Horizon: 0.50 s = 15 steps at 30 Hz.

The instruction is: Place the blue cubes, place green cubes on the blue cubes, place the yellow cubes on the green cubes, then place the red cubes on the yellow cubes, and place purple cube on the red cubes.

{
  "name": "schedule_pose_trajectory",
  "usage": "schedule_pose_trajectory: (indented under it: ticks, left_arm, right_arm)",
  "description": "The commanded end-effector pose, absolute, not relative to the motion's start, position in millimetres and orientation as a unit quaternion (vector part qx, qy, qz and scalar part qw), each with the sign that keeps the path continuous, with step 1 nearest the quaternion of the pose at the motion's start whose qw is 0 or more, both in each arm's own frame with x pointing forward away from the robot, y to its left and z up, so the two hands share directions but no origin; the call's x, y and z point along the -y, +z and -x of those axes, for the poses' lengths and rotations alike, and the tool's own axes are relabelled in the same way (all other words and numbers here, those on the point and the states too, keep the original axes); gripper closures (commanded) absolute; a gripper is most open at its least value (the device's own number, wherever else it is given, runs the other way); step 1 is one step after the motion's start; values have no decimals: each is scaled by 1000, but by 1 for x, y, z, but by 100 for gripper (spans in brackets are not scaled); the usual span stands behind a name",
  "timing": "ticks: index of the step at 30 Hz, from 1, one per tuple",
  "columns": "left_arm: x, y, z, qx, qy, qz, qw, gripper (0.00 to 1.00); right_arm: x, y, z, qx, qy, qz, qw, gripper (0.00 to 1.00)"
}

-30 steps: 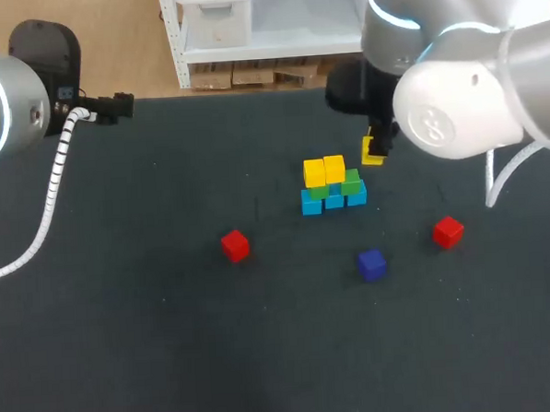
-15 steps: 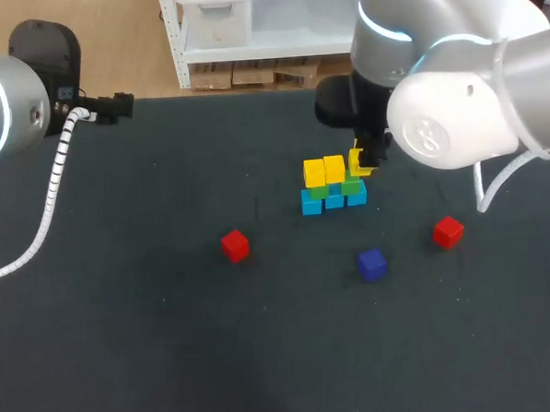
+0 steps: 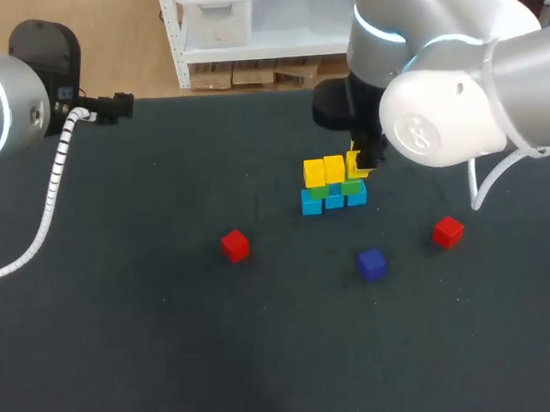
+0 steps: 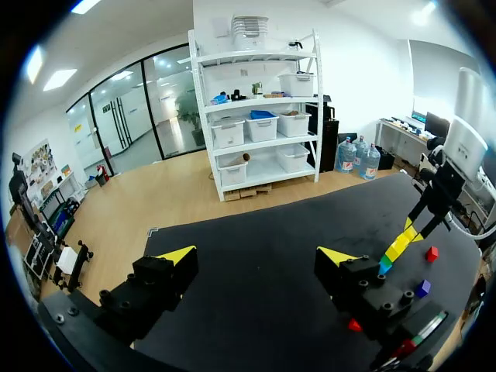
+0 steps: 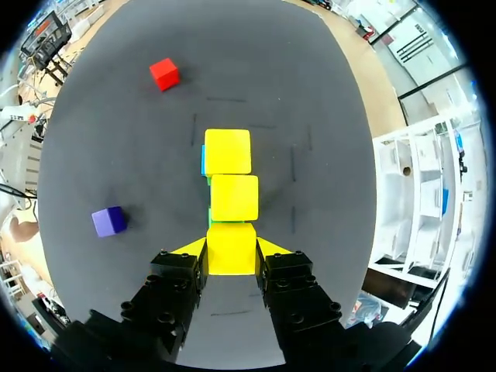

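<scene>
1. Since a second ago, the right arm slides toward the left of the frame. The yellow cube it carries goes from off to the right of the pile to close against the pile's top row. All the other cubes stay where they are, and so does the left arm.
2. The right pincer pinches the yellow cube, with one finger pressed on each side of it. The right wrist view shows this well: the cube fills the gap in the pincer.
3. The pile stands on the dark table, a little up and right of the middle of the head view. The blue cubes make the bottom row, the green cubes sit on them, and two yellow cubes sit on top.
4. The carried cube is over the right-hand green cube and just beside the nearest cube of the top row. I cannot tell if it rests on the green one.
5. From the right wrist, the three yellow ones make a straight line going out ahead of the pincer.
6. One red cube lies on the table to the lower left of the pile. A second red cube lies to the lower right. The purple cube lies below the pile, between the two red ones.
7. The left arm is in the upper left of the head view, well apart from the pile. The left pincer is spread wide with nothing in it.
</scene>
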<state>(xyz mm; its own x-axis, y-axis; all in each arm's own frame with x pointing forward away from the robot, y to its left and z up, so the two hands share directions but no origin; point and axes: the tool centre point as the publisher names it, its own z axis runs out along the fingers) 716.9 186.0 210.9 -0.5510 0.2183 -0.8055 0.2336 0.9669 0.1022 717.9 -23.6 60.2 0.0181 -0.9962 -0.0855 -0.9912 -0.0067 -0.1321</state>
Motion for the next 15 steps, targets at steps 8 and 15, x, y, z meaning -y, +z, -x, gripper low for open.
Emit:
schedule_pose_trajectory:
  ticks: [8, 15]
  left_arm:
    - [-188, 212, -718, -881, -12, -131, 454, 0]
    - [-188, 212, -718, -881, -12, -131, 454, 0]
  right_arm:
    - [21, 58, -725, -701, -10, 710, 69, 100]
    - [22, 58, -722, -699, -7, 712, 67, 100]
